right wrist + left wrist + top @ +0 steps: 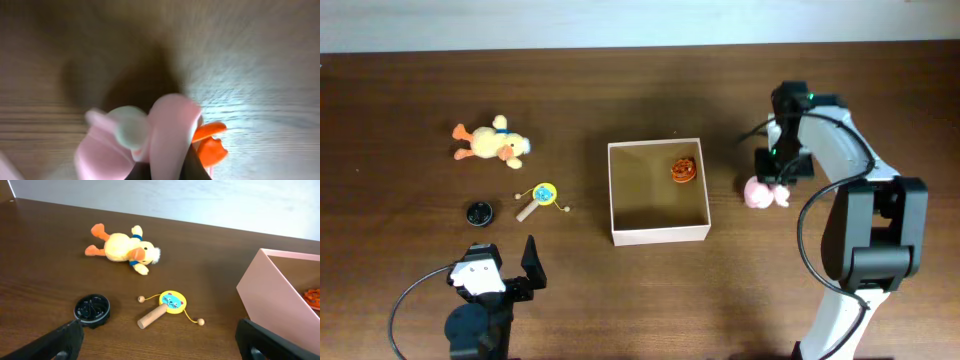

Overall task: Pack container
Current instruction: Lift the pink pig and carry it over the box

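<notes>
Overhead, starting at my left: a yellow plush duck (pixel 492 142) with orange feet lies on its side on the brown table (pixel 410 90). Nearer to me sits a black round cap (pixel 479 213), and just right of it a small wooden rattle drum (pixel 542 198) with a blue cat face and 2 beads on strings. My left claw (pixel 502 268) hangs low at the near edge in front of these 3 things, its 2 fingers spread wide and nothing between them; my left wrist camera shows both finger tips far apart at the bottom corners. At mid-table stands the container (pixel 660 234), a square shallow cardboard box with white outer walls and a tan inside, open at the top. An orange toy (pixel 683 170) lies in its far right corner, and the floor around it is bare. Just beside the right wall, outside the box, a pink toy (pixel 760 194) hangs just above the table. My right claw (pixel 773 182) is lifting it, narrowed to a pinch. My right wrist camera is blurred, but it shows pink and orange parts squeezed between my dark finger tips.
</notes>
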Controlling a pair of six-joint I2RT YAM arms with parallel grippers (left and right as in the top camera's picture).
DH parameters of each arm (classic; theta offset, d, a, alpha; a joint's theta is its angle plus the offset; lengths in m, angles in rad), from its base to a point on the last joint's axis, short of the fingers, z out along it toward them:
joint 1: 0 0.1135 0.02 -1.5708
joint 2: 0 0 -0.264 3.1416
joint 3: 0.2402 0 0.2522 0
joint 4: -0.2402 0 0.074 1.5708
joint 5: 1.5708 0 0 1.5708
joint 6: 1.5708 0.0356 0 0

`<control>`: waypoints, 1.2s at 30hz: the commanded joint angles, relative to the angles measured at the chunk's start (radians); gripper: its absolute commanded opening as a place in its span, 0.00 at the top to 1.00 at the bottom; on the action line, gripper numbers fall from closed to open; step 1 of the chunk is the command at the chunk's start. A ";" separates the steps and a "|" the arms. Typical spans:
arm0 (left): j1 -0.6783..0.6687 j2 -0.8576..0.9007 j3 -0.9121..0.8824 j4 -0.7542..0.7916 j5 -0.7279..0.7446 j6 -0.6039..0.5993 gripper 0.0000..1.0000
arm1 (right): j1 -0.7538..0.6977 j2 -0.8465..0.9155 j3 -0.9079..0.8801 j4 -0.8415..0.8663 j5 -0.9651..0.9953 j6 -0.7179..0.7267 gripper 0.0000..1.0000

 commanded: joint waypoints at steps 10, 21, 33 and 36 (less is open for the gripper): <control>0.007 -0.005 -0.004 0.000 0.014 0.016 0.01 | 0.005 -0.008 0.457 -0.189 -0.001 0.000 0.96; 0.007 -0.005 -0.004 0.000 0.014 0.016 0.01 | 0.069 -0.008 0.771 -0.398 -0.030 0.000 0.96; 0.007 -0.005 -0.004 0.000 0.014 0.016 0.01 | 0.330 -0.008 0.861 -0.552 -0.068 -0.026 0.96; 0.007 -0.005 -0.004 0.000 0.014 0.016 0.01 | 0.389 -0.008 0.851 -0.569 -0.069 -0.025 0.96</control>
